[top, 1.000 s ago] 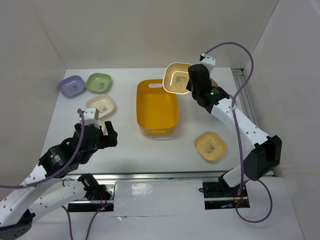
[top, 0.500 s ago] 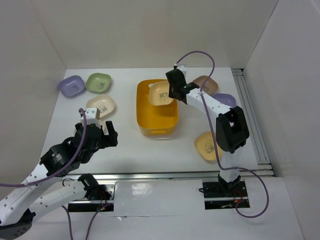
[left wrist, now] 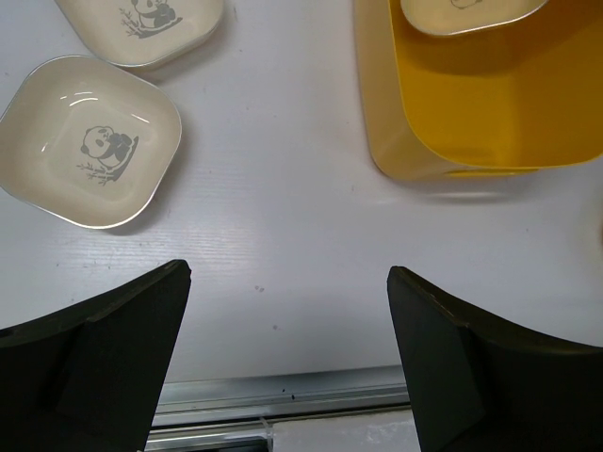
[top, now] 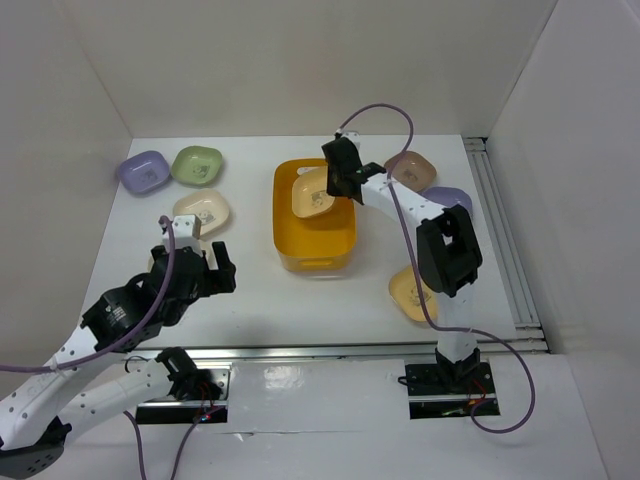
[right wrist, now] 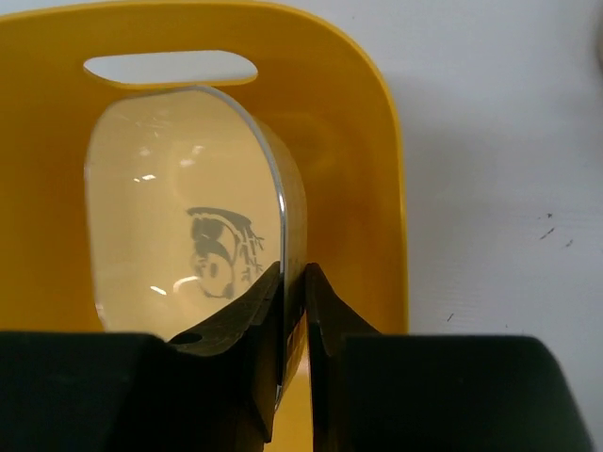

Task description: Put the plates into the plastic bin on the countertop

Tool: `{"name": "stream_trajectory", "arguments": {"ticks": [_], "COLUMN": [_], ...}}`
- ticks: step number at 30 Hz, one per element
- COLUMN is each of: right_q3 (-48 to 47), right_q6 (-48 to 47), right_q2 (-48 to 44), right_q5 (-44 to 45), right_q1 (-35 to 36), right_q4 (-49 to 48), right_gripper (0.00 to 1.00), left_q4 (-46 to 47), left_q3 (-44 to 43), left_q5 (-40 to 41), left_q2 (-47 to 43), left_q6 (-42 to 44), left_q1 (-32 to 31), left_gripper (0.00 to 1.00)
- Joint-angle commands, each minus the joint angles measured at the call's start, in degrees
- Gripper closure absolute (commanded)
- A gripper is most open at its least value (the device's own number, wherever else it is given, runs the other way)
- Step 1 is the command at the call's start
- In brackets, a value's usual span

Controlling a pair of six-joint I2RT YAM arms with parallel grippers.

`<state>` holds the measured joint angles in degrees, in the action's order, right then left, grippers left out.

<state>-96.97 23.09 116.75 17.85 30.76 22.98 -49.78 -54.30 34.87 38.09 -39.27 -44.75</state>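
I am working the drop-off: the pale yellow rounded-square plate (right wrist: 179, 226) is standing on edge inside the yellow-orange plastic bin (right wrist: 377, 141). The right gripper (right wrist: 293, 282) is straddling its rim narrowly, and I cannot tell whether it is gripping. The left gripper (left wrist: 287, 273) is gaping wide. Next comes opening fully and lifting clear.

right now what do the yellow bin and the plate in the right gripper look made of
Plastic bin: moulded plastic, smooth satin sheen; rounded corners, cut-out handle. Pale yellow plate in the right gripper: probably melamine or similar hard plastic, glossy; thin rim, sharp highlights, though glazed ceramic is possible.
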Motion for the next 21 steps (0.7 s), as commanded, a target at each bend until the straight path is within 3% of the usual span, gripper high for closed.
{"name": "stream_trajectory", "arguments": {"ticks": [1,4,9,12,16,21], "right_q3": [-4.10,-4.63,-3.15,-1.39,8.33,20.40], "right_q6": [-0.15,-0.76,-1.29,-2.52,-4.81,-6.74], "right_q2": [1.28,0.15,-4.85,-10.47,-20.84,-35.08], "right_q5": [-0.62,-1.15,-1.76,-1.76,-0.44,-4.48], "right_q1": [1.49,2.01,2.55,3.16,3.69,3.69], "right_q4": [-1.54,-1.54,-2.67,-2.68,-2.68,-5.75], "right_gripper": [0.79,0.65,0.24,0.18,0.05,0.02], "left_q4": [0.65,0.65,0.65,-0.41,-3.48,-6.29], "left_q3": [-0.10,-0.10,-0.10,-0.71,-1.42,-4.67], "left_q5": [1.34,1.34,1.95,3.79,5.81,2.23], "left_q2": [-0.46,-0.47,-0.47,-0.47,2.69,13.56], "left_q6": [-0.37,-0.37,-0.90,-2.21,-5.20,-9.95], "left_q1": [0.37,0.37,0.37,0.37,3.69,10.20], "left_gripper": [0.01,0.01,0.01,0.01,0.01,0.01]}}
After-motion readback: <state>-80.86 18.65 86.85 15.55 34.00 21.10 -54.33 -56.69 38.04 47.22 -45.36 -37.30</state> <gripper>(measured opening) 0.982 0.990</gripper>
